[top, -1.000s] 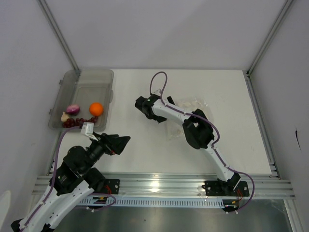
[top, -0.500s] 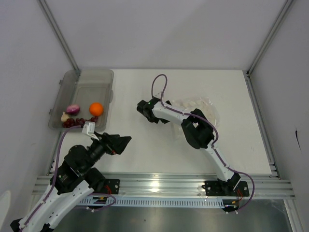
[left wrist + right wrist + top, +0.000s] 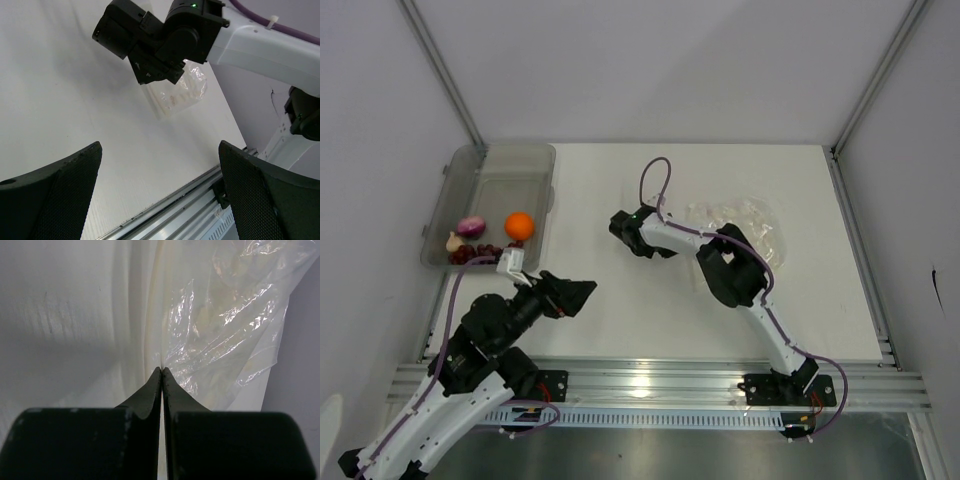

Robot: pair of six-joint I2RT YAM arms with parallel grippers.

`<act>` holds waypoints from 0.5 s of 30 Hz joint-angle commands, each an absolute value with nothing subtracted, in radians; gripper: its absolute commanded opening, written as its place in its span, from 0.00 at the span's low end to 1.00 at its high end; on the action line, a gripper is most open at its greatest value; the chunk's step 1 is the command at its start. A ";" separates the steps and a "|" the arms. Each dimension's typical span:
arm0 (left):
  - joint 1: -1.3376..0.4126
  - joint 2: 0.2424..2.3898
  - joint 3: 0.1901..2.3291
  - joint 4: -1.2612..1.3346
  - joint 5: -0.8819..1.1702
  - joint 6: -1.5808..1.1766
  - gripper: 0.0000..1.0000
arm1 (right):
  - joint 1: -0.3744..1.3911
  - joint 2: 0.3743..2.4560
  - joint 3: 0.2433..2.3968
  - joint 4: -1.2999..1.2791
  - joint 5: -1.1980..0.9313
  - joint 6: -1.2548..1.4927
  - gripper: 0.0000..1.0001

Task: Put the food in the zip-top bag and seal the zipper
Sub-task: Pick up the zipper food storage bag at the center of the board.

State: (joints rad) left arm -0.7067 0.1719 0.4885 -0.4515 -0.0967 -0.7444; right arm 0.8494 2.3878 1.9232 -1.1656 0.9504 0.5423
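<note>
One wrist view shows right claw [image 3: 162, 370] pinching bag [image 3: 225, 325].

My right gripper [image 3: 161, 371], pinching the zip-top bag [image 3: 748, 222], has slid slightly farther from the tub [image 3: 505, 148]. The bag has swung farther away beyond it. My left gripper [image 3: 578, 293] also edged away from the tub.

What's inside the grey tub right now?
The grey tub holds an orange, a purple-red onion, a garlic bulb and dark red berries at its near end. Anything beneath them is hidden.
</note>
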 commanded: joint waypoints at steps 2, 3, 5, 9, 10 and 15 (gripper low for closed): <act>-0.710 0.215 0.523 -0.433 -0.064 -0.784 1.00 | 0.848 2.234 1.864 -1.112 0.924 0.557 0.00; -0.712 0.216 0.520 -0.427 -0.060 -0.785 1.00 | 0.848 2.173 1.815 -1.092 0.904 0.548 0.00; -0.710 0.216 0.519 -0.413 -0.054 -0.792 1.00 | 0.848 2.106 1.761 -1.031 0.829 0.537 0.00; -0.712 0.195 0.502 -0.377 -0.054 -0.805 0.99 | 0.850 1.926 1.625 -0.953 0.698 0.520 0.00; -0.710 0.193 0.497 -0.364 -0.051 -0.808 0.99 | 0.850 1.901 1.606 -0.948 0.680 0.520 0.00; -0.710 0.244 0.506 -0.341 -0.012 -0.792 0.99 | 0.868 1.743 1.522 -0.927 0.534 0.518 0.00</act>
